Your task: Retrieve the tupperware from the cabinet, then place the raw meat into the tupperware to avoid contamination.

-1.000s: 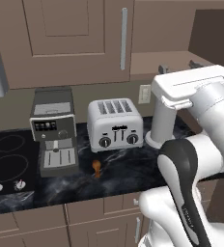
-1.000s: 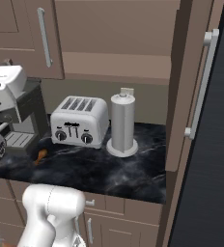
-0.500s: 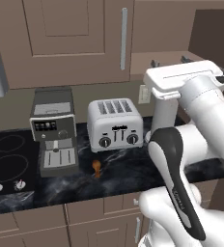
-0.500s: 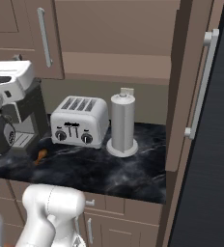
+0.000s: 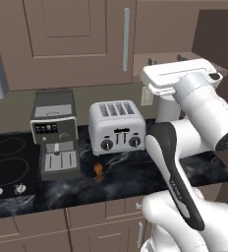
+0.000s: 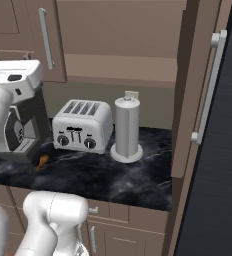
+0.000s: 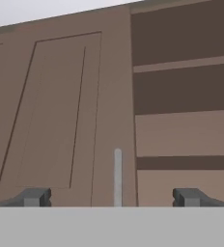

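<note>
The cabinet (image 7: 61, 111) faces my hand as a brown panelled door with a silver bar handle (image 7: 118, 176). To the right of that door an open section shows a plain inner shelf (image 7: 186, 65). My gripper (image 7: 111, 198) is open and empty, with the handle rising between its tips. From the left base view the gripper (image 5: 167, 59) is lifted toward the cabinet (image 5: 71, 39). The raw meat (image 5: 98, 171), a tiny orange-brown piece, lies on the dark counter in front of the toaster; it is also low at the left as the raw meat (image 6: 42, 160). The tupperware is out of view.
A silver toaster (image 5: 117, 127) and a coffee machine (image 5: 54, 133) stand on the black marble counter (image 6: 138, 180). A tall grey cylinder (image 6: 127, 127) stands right of the toaster. A stovetop (image 5: 8, 167) lies at the left. A tall brown panel (image 6: 185, 100) and a dark appliance with a bar handle (image 6: 208, 90) close off the right.
My hand has risen and swung up toward the cabinet. The jaws stayed wide open, and nothing on the counter moved.
</note>
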{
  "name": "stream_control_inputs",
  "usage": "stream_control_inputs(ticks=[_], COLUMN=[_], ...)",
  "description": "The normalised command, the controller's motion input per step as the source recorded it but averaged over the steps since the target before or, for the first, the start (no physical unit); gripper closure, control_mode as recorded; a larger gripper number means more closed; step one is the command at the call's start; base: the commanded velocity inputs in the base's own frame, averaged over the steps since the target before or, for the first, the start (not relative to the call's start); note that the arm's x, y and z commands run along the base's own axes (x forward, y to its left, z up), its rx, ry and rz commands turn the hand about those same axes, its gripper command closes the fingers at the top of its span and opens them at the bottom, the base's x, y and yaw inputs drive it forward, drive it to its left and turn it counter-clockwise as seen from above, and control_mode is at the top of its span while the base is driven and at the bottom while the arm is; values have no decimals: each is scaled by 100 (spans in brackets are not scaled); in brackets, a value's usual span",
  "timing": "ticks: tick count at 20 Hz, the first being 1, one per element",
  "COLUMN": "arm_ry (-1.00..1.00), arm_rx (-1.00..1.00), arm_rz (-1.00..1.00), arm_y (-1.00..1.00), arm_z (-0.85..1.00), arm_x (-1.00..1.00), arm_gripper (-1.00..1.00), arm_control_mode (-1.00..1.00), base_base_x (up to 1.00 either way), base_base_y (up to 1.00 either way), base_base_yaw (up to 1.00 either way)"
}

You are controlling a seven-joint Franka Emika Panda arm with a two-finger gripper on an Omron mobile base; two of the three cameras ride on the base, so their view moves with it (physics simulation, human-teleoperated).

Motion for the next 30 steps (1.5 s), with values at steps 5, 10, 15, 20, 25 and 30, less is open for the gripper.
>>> stream_control_inputs(ticks=[5,10,15,20,25,30], arm_ry=[0,0,0,0,0,0], arm_rx=[0,0,0,0,0,0], arm_rz=[0,0,0,0,-1,-1], arm_y=[6,13,13,7,0,0], arm_z=[-5,-4,0,0,-1,-4], arm_x=[36,40,39,38,36,34], arm_gripper=[-100,-100,-100,-100,-100,-100], arm_control_mode=[-100,-100,-100,-100,-100,-100], base_base_x=[0,0,0,0,0,0], base_base_y=[0,0,0,0,0,0], base_base_yaw=[0,0,0,0,0,0])
